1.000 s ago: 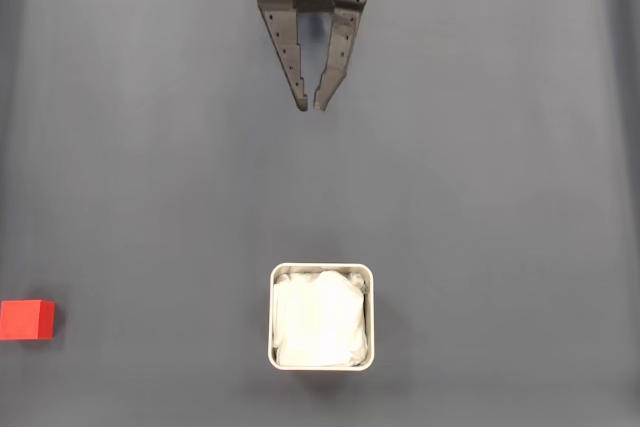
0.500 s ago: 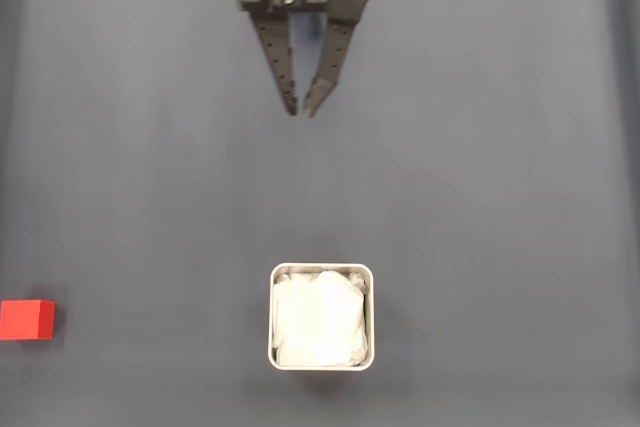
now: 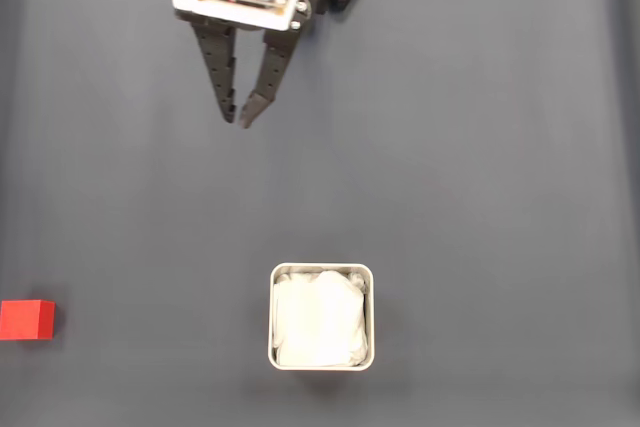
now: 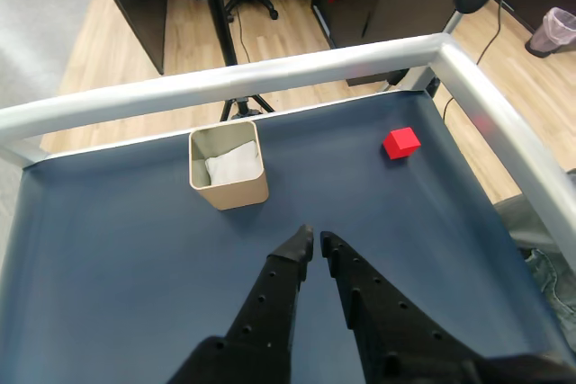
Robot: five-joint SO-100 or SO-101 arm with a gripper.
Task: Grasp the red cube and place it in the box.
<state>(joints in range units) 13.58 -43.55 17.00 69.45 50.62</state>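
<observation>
The red cube lies on the dark blue mat at the far left edge of the fixed view, near the bottom; the wrist view has the red cube at upper right. The box, pale-rimmed with a white lining, stands at bottom centre, and in the wrist view the box is ahead and left of the fingertips. My black gripper hangs near the top of the fixed view, far from both. The gripper is shut, tips almost touching with nothing between them.
A silver metal frame borders the mat's far and right sides in the wrist view. Beyond it are a wooden floor, a stand's legs and dark cabinets. Bare mat lies all around the cube and box.
The gripper has swung left in the fixed view, its tips moving from top centre toward the cube's side. Its fingers stayed together. Cube and box have not moved.
</observation>
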